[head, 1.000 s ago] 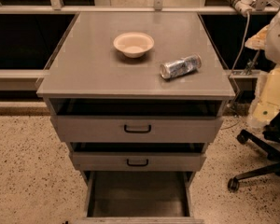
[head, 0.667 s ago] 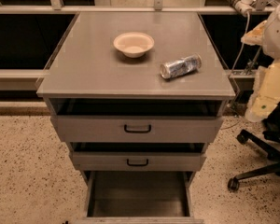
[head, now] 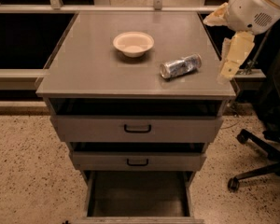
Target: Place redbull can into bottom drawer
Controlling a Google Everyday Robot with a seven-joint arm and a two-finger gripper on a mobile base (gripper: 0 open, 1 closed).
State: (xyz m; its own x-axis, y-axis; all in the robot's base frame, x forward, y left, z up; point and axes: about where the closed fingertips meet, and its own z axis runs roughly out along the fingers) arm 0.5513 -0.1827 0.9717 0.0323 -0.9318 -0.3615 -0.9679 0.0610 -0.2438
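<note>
Camera view. Task not begun: redbull can [head: 180, 66] lies on its side on the cabinet top [head: 93, 69], at 4 o'clock of the beige bowl [head: 133, 43].

Gripper [head: 232, 56] hangs at the can's 3 o'clock, not touching; it is open and empty.

Bottom drawer [head: 137, 195] stands open. Grasp, lowering and release remain.

Upper drawers [head: 137, 129] jut above it, a likely obstruction.

Glossy metal redbull can [head: 180, 66], matt cabinet top [head: 93, 64], plastic tool [head: 232, 57] off rt edge
</note>
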